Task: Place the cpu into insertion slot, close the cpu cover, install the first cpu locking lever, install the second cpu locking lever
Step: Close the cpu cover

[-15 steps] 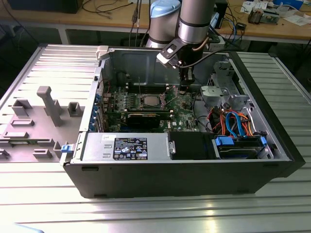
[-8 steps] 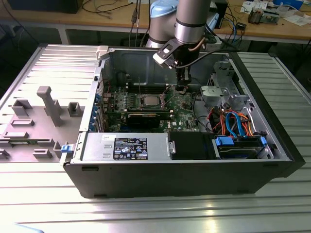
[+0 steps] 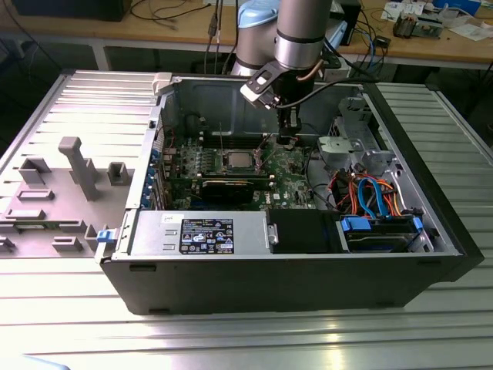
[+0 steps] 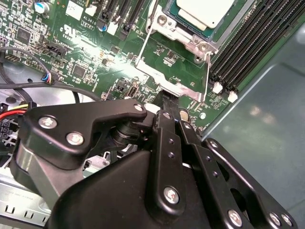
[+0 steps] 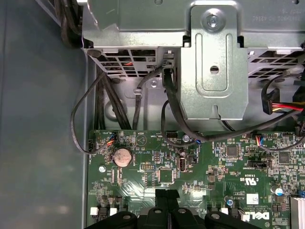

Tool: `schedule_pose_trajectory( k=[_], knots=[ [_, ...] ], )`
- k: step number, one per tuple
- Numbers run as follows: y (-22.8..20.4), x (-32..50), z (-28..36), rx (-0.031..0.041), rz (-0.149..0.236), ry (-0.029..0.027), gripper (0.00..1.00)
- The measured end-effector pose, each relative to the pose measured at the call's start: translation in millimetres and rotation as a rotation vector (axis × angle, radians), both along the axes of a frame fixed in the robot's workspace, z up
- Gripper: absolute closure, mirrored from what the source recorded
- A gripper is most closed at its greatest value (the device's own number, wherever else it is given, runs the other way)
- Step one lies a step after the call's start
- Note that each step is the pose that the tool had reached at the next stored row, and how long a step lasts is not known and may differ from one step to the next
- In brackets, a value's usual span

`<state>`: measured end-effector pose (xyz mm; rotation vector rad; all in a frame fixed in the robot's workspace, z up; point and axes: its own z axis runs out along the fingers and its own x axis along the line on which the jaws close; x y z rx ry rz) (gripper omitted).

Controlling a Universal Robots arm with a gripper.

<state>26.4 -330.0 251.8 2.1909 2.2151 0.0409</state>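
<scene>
We see the computer case (image 3: 269,270) lying on its side on the bench (image 3: 231,339). We judge this is so that the green motherboard (image 5: 214,167) faces up and the arm can reach straight down into it.

The cpu (image 4: 205,12) already sits in the insertion slot (image 4: 188,40). It is a flat square with a pale silver-grey top, ringed by the slot's shiny metal rim, and in the exterior view it (image 3: 237,160) lies near the middle of the board.

From the slot a thin silver frame runs toward the gripper, with green board showing through its window. We take it for the cpu cover (image 4: 174,88), not yet folded down.

The gripper (image 4: 166,98) has its 2 fingers clenched together on nothing we can see. We think this makes a narrow tip suited to nudging a thin plate. The tip is at the cover's free edge, though we cannot tell whether it touches.
</scene>
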Motion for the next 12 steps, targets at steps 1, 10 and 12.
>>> schedule_pose_trajectory(
  k=[1,10,12],
  knots=[
    [0.0,-0.1,0.0,0.0000,0.000,0.0000,0.89],
    [0.0,-0.2,0.0,0.0000,0.000,0.0000,0.89],
    [0.0,-0.5,0.0,0.0000,0.000,0.0000,0.89]
  ],
)
